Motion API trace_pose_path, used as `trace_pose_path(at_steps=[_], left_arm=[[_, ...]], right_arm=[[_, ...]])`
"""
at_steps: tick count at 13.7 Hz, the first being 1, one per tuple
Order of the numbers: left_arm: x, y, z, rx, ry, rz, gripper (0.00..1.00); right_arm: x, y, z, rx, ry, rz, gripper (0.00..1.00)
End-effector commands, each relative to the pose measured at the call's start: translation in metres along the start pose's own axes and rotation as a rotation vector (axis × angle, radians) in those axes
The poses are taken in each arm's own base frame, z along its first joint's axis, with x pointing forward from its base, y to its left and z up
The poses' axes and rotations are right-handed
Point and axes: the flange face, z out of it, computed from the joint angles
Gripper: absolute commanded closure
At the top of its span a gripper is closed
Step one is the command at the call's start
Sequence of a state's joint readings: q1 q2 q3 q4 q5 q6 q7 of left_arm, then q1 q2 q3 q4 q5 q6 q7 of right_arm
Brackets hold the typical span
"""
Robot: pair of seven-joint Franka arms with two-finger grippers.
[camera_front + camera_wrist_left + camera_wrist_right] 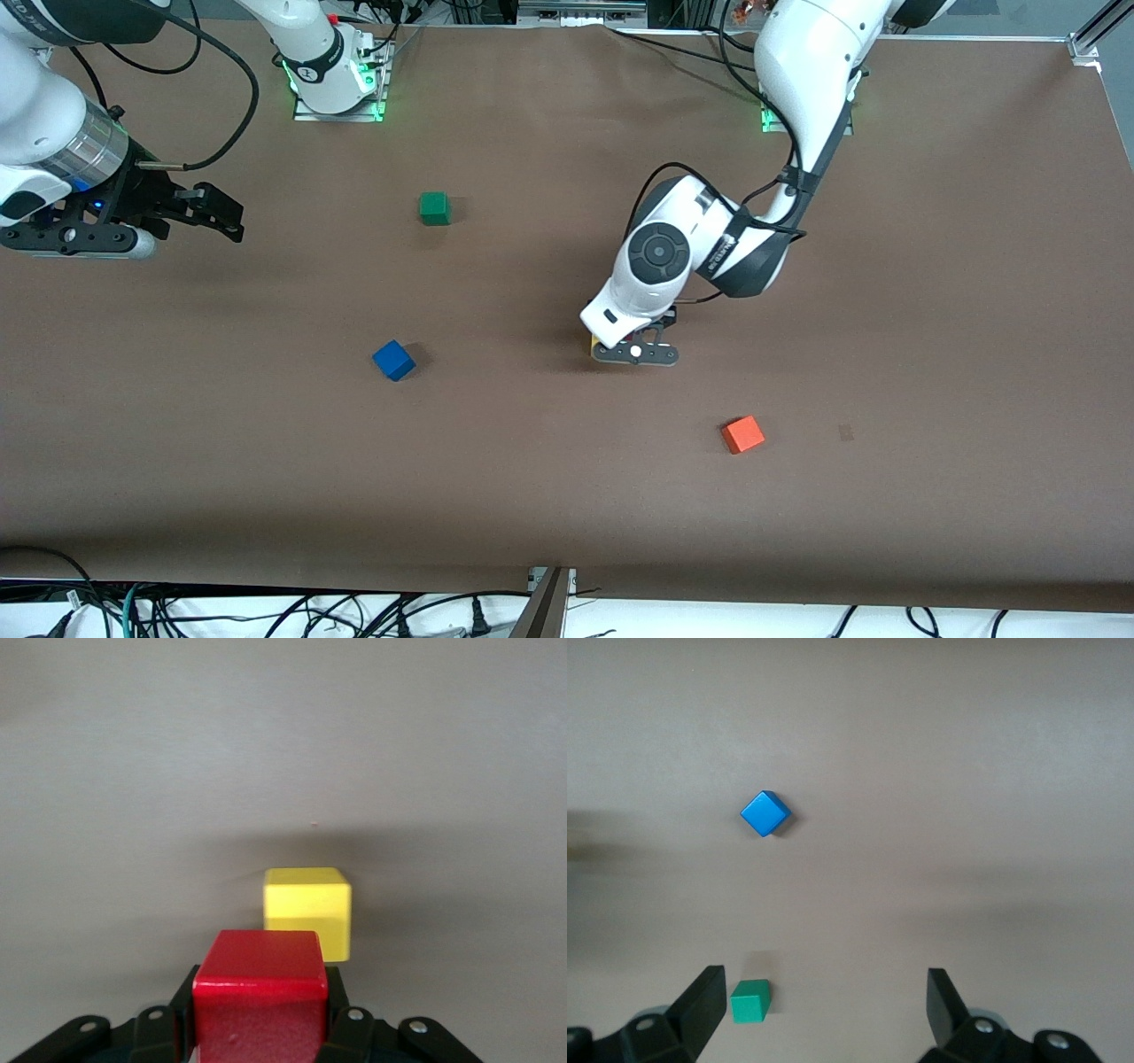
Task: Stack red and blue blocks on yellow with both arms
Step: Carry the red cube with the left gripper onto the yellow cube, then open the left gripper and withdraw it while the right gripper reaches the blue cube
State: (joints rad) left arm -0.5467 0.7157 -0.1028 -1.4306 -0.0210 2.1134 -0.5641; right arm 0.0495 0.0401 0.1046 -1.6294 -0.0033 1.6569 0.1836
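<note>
Nearest the front camera, an orange cube [742,434] lies on the brown counter [930,292], toward the left arm's end, and plays no part in the stacking. A little farther from the camera, the blue block [393,361] rests on the counter toward the right arm's end, untouched and turned corner-on in the right wrist view [765,813].

About level with it, at mid-counter, the left hand [259,1028] is low over the counter and clamped on the red block [259,997]. The yellow block [307,908] sits on the counter just ahead of the red one in the left wrist view; in the front view only a sliver of yellow [594,343] shows beside that hand.

Judging from this, the red block looks offset from the yellow one and not clearly above its top. Lowered or released here, it could strike an edge and shove yellow aside, or land half on and tip off. A skewed first layer would also leave blue a poor seat.

Farther still lies the green cube [434,208]. The right hand [190,213] hovers with its fingers spread wide and empty, waiting over the right arm's end of the counter; reaching in too soon could crowd the left arm.
</note>
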Motion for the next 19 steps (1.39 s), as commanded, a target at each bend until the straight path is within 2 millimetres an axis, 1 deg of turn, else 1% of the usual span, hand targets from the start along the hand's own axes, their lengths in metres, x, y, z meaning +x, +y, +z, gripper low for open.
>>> trace_pose_path(at_steps=[1, 3, 7, 9, 11, 12, 13, 14, 15, 16, 17, 18, 19], left_arm=[[0.005, 0.013, 0.005, -0.022, 0.036, 0.007, 1.00], [0.003, 0.021, 0.012, -0.028, 0.053, 0.021, 1.00], [0.005, 0.021, 0.023, -0.017, 0.067, 0.032, 1.00], [0.007, 0.018, 0.026, -0.006, 0.072, 0.039, 1.00], [0.008, 0.017, 0.026, -0.004, 0.074, 0.042, 1.00], [0.008, 0.017, 0.027, -0.003, 0.072, 0.038, 0.95], [0.010, 0.014, 0.026, -0.003, 0.073, 0.035, 0.01], [0.015, 0.012, 0.017, -0.009, 0.089, 0.025, 0.00], [0.029, 0.008, -0.010, -0.018, 0.125, 0.009, 0.00], [0.039, 0.002, -0.038, -0.019, 0.137, -0.006, 0.00], [0.057, -0.025, -0.066, -0.002, 0.130, -0.050, 0.00], [0.071, -0.044, -0.095, -0.003, 0.141, -0.077, 0.00], [0.085, -0.069, -0.125, -0.012, 0.158, -0.114, 0.00]], right_arm=[[-0.004, 0.002, -0.003, 0.004, 0.003, -0.006, 0.00], [-0.004, 0.001, -0.004, 0.005, 0.006, -0.008, 0.00], [-0.004, 0.003, -0.004, 0.004, 0.004, -0.005, 0.00], [-0.005, 0.000, -0.005, 0.005, 0.007, -0.003, 0.00], [-0.004, 0.000, -0.004, 0.005, 0.009, -0.001, 0.00], [-0.004, 0.000, -0.004, 0.006, 0.012, -0.001, 0.00], [-0.002, 0.000, -0.005, 0.005, 0.016, 0.001, 0.00], [0.003, -0.004, -0.008, 0.009, 0.024, -0.001, 0.00], [0.009, -0.006, -0.010, 0.010, 0.024, -0.006, 0.00], [0.011, -0.007, -0.006, 0.012, 0.017, 0.002, 0.00], [0.021, -0.005, 0.013, 0.011, -0.013, -0.015, 0.00], [0.025, -0.006, 0.021, 0.010, -0.029, -0.019, 0.00], [0.025, -0.008, 0.023, 0.008, -0.033, -0.018, 0.00]])
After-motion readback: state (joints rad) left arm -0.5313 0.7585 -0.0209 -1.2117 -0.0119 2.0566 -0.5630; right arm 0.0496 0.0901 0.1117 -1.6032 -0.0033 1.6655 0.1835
